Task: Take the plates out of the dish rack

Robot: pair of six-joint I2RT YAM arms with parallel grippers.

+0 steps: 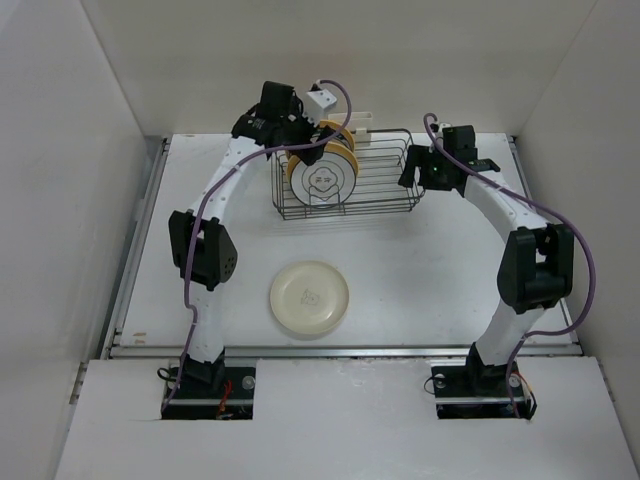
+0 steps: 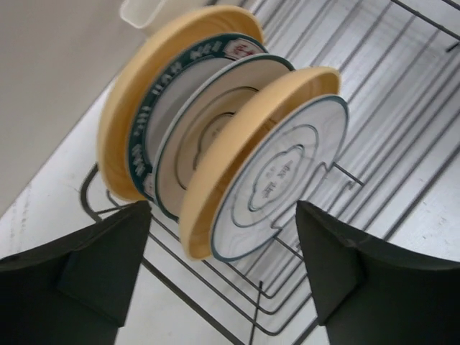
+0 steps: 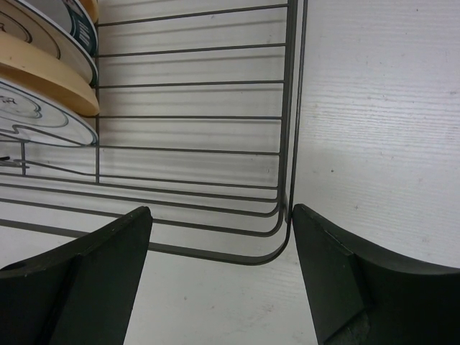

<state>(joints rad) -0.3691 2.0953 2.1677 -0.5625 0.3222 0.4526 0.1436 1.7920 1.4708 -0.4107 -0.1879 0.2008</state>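
The dark wire dish rack (image 1: 375,180) stands at the back middle of the table. Several plates stand upright in its left end: a yellow-orange plate (image 2: 126,122) at the back, a green-rimmed plate (image 2: 154,108), a white thin-rimmed plate (image 2: 208,115), another yellow-orange plate (image 2: 237,151) and a white plate (image 2: 280,176) in front. A cream plate (image 1: 310,296) lies flat on the table. My left gripper (image 1: 303,140) is open and empty, its fingers (image 2: 108,266) on either side of the front plates. My right gripper (image 1: 412,172) is open and empty at the rack's right end (image 3: 287,144).
A small white block (image 1: 360,122) hangs on the rack's far long side. White walls close in the table at the back and on both sides. The rack's right half holds only bare wires (image 3: 194,115).
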